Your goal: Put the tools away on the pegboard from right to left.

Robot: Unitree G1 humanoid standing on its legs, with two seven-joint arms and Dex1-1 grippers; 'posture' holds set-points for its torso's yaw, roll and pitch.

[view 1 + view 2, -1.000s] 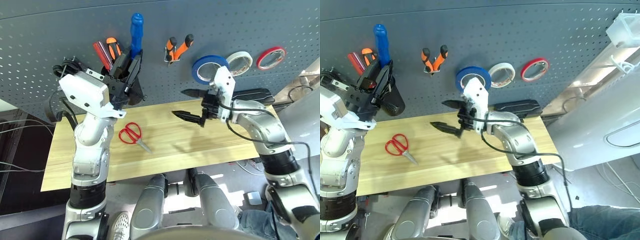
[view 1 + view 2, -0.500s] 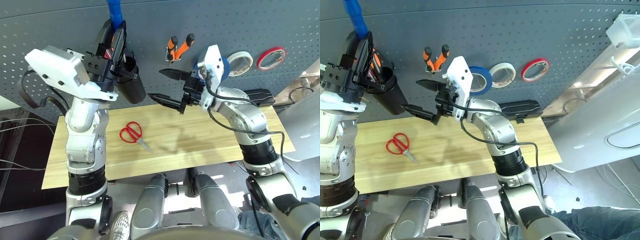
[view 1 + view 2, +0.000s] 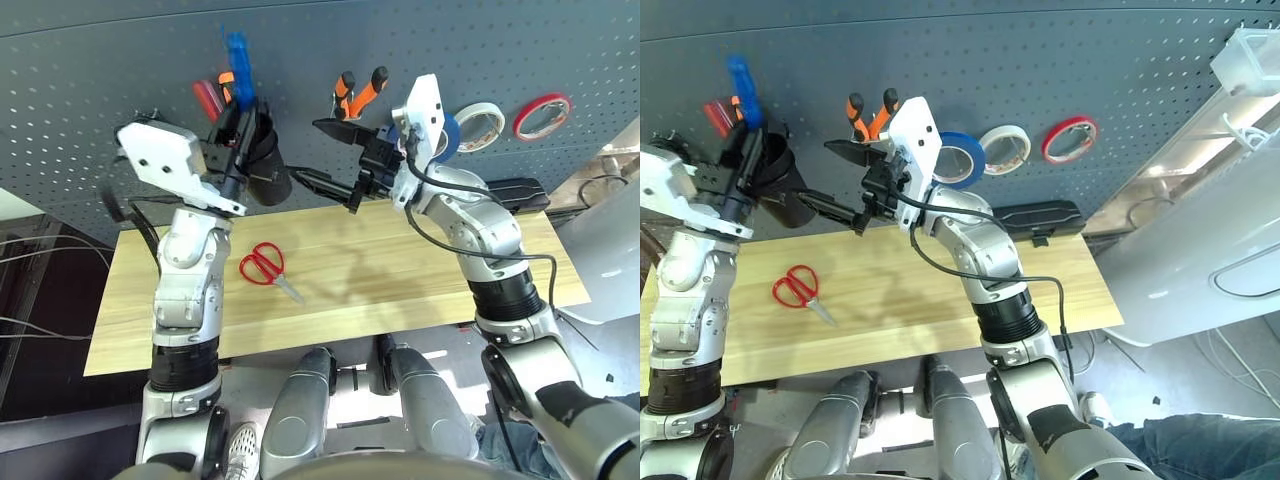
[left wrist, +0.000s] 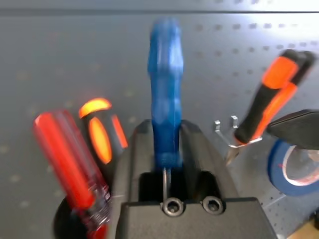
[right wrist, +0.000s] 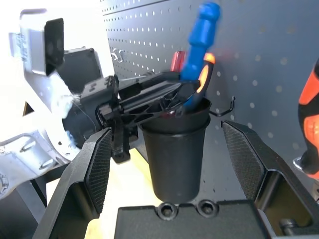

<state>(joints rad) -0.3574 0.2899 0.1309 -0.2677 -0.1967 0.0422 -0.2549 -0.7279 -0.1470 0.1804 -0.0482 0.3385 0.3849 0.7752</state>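
From the head camera, the left gripper [image 3: 238, 125] stands over the black cup [image 3: 262, 172] on the pegboard [image 3: 100, 90], with the blue screwdriver [image 3: 238, 62] rising between its fingers, tip down inside the cup beside a red screwdriver [image 3: 205, 98] and an orange-black one. Whether the fingers clamp the screwdriver or have let go, I cannot tell. The right gripper [image 3: 330, 160] reaches in from the right with jaws wide apart and nothing in them, close to the cup. The pliers [image 3: 358, 92] and the blue tape [image 3: 447, 137] hang further right. The scissors [image 3: 264, 268] lie on the wooden table [image 3: 420, 290], left of centre.

In the left wrist view, the blue screwdriver [image 4: 165, 114] sits in the gap between the fingers [image 4: 134, 164]. If the arm pulls away while they pinch, it could lift the tool back out or tip the cup.

In the right wrist view, the cup [image 5: 175, 149] stands between the spread fingers [image 5: 97, 167], with the left gripper [image 5: 149, 97] at its rim. The two arms are crowded here, so a careless withdrawal could knock them together or jar the cup off its mount.
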